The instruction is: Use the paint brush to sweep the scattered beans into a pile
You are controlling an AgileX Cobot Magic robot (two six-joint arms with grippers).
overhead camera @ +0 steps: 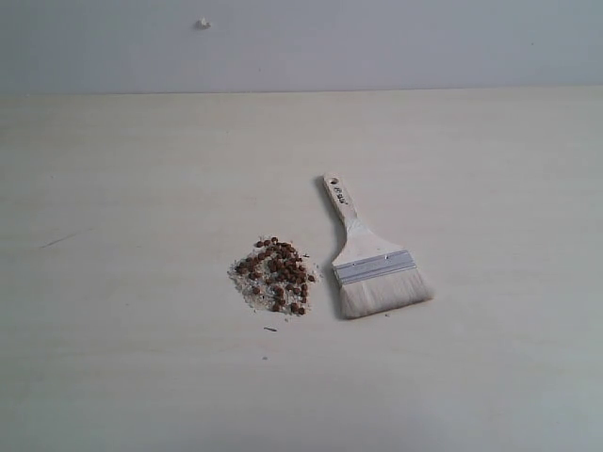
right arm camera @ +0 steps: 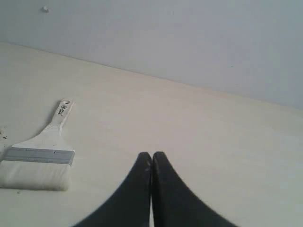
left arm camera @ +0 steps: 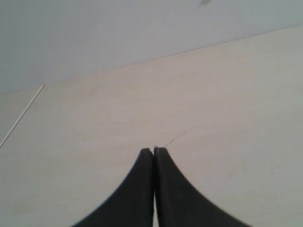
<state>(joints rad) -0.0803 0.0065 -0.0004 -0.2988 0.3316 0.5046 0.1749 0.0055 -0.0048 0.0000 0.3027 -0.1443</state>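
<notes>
The work surface is a pale, wood-grained table (overhead camera: 141, 377), bounded at its far edge by a plain grey-blue wall (overhead camera: 396, 42) carrying one small white speck (overhead camera: 203, 24). A faint dark scratch (overhead camera: 66, 238) marks the table on the left side of the exterior view. The beans (overhead camera: 278, 268), reddish-brown and mixed with whitish grains, lie gathered in the pile (overhead camera: 273, 278) near the table's centre, with a few stray fragments just in front of it. The paint brush (overhead camera: 372, 259) lies flat just beside the pile on its right, apart from it, with the bristles (overhead camera: 384, 297) toward the near edge and the handle (overhead camera: 341, 202) angled toward the wall. The pile shows in the exterior view, with a bit of its edge at the left edge of the right wrist view. The right wrist view shows the paint brush (right arm camera: 40, 158) off to one side of the right gripper (right arm camera: 151, 155), well apart from it; the jaws are pressed together with nothing between them. The left wrist view shows the left gripper (left arm camera: 154, 150) above bare table, jaws likewise fully closed and holding nothing, with a thin scratch (left arm camera: 180, 137) close to the tips and a pale line (left arm camera: 21, 116) running across the surface.
</notes>
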